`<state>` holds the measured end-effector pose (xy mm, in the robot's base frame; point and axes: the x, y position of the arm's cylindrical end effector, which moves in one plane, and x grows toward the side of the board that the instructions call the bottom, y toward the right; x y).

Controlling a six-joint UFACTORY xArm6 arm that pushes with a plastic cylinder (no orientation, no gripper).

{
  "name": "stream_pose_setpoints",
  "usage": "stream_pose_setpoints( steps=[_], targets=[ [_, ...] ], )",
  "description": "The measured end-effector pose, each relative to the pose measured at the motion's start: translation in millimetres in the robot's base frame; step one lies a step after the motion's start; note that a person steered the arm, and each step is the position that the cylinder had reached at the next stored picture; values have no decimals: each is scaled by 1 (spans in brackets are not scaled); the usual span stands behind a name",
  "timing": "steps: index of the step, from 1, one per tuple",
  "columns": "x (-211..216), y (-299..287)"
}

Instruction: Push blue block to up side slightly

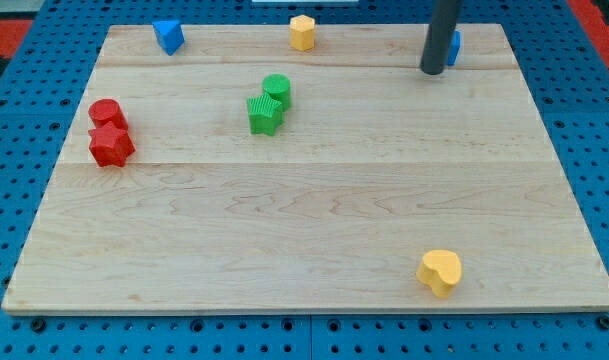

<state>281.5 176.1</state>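
Note:
A blue block (168, 35) sits near the board's top-left edge. A second blue block (454, 46) sits near the top right, mostly hidden behind my rod. My tip (432, 71) rests on the board just to the left of and slightly below that second blue block, touching or almost touching it. The rod rises dark and straight out of the view's top.
A yellow hexagonal block (302, 32) sits at top centre. A green cylinder (277, 90) and green star block (265, 114) touch at centre left. A red cylinder (107, 113) and red star block (111, 145) touch at left. A yellow heart block (440, 271) lies at bottom right. The wooden board (314, 220) lies on blue pegboard.

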Motion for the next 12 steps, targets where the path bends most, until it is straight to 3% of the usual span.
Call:
stream_pose_setpoints(
  steps=[1, 7, 9, 10, 12],
  targets=[
    [-33, 5],
    [-26, 7],
    [70, -74],
    [77, -83],
    [129, -162]
  ],
)
